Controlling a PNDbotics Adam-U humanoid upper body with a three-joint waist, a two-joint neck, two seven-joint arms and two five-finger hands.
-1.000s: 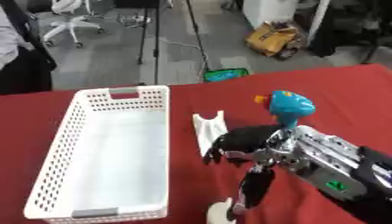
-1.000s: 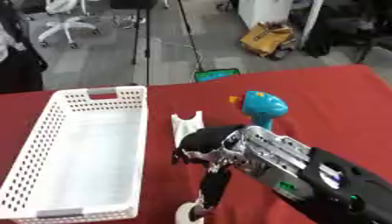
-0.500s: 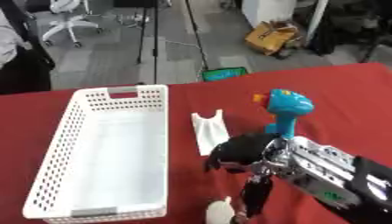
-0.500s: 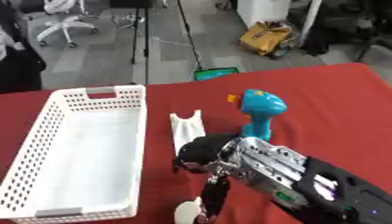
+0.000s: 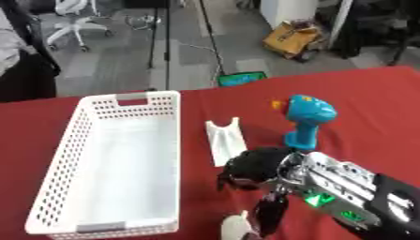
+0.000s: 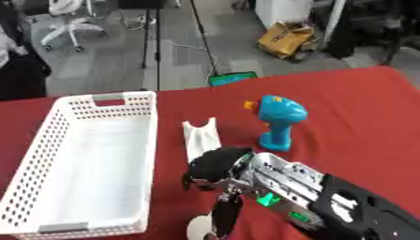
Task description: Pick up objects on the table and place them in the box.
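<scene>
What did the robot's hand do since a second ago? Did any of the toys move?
The right hand has barely moved, staying just by the near end of the white curved piece, fingers still curled, holding nothing. The white piece, the blue toy drill, the white basket and the small white thing at the near edge stayed where they were. Nothing is in the basket yet.

Right arm: a silver metal forearm section [image 5: 341, 174] is being shown, joined to a black casing [image 6: 369, 216] toward the lower corner. Green lights [image 5: 315, 199] are being displayed along the silver part. Right hand [image 5: 256, 168]: black and silver, with dark fingers [image 5: 268, 214].
</scene>
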